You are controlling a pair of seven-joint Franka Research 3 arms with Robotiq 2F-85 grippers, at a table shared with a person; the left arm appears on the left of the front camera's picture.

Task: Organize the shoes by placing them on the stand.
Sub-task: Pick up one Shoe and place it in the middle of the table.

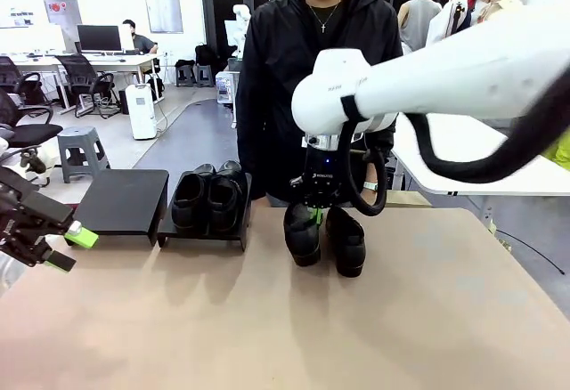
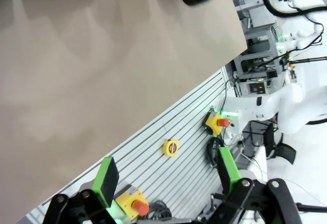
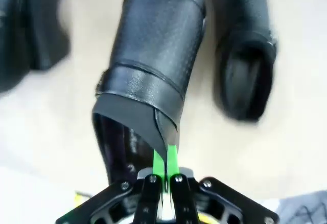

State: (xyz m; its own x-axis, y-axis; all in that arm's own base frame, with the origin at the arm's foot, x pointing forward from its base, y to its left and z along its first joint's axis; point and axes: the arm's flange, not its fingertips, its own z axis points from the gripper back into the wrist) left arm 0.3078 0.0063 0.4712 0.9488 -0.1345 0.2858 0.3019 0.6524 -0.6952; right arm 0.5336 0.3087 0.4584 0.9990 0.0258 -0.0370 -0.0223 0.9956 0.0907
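The black shoe (image 3: 153, 55) is pinched at its heel rim by the closed jaws of the right gripper (image 3: 164, 165), toe pointing away from them, its mate (image 1: 346, 240) just beside on the counter (image 1: 401, 319). The empty platform (image 1: 120, 199) is found leftwards, near the wide-jawed left gripper (image 1: 71, 249).

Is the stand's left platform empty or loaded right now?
Empty: the left platform has a bare top; two shoes sit on the right platform.

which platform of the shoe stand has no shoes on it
The left platform, the one nearer the left gripper. Its top is bare, while the right platform beside it carries two shoes.
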